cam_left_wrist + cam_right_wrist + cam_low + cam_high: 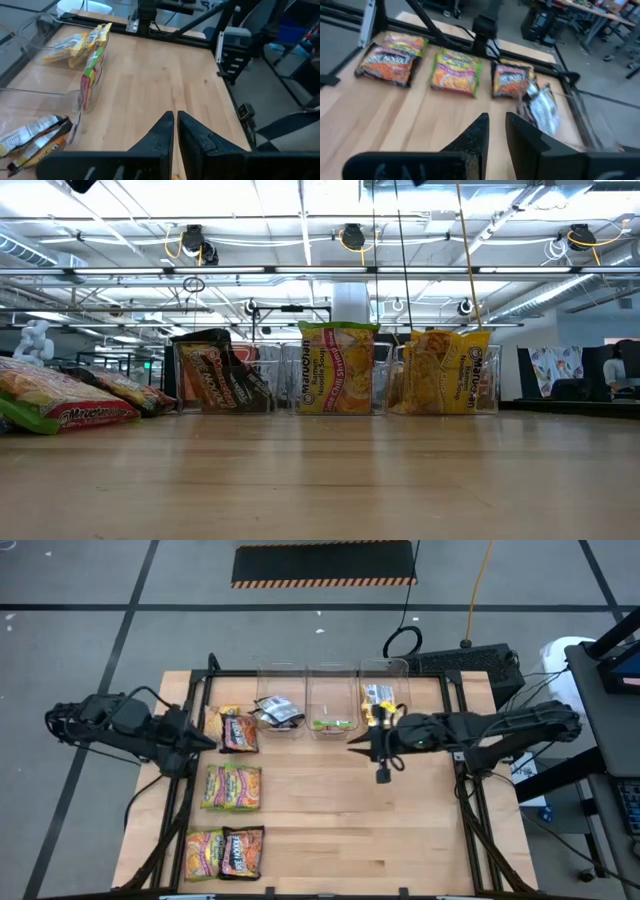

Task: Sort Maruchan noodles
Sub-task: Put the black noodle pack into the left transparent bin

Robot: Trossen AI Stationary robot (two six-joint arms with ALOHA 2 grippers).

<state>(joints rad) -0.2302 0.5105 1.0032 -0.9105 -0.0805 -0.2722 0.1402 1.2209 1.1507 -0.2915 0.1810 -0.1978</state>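
Observation:
Several Maruchan noodle packets lie flat along the table's left side: a black-and-red one (239, 731), a lime-green one (232, 787), and a yellow-green (204, 852) and a black one (242, 852) near the front. More packets stand in three clear bins at the far edge: black (215, 375), green (335, 370), yellow (445, 370). My left gripper (212, 743) hovers shut by the table's left edge, beside the black-and-red packet. My right gripper (352, 747) hovers above mid-table in front of the bins, its fingers (476, 131) a little apart with nothing between them.
The three clear bins (333, 675) stand side by side at the far edge. A dark frame rail (470, 800) runs along each side of the table. The bare wood of the middle and right (380, 840) holds no objects.

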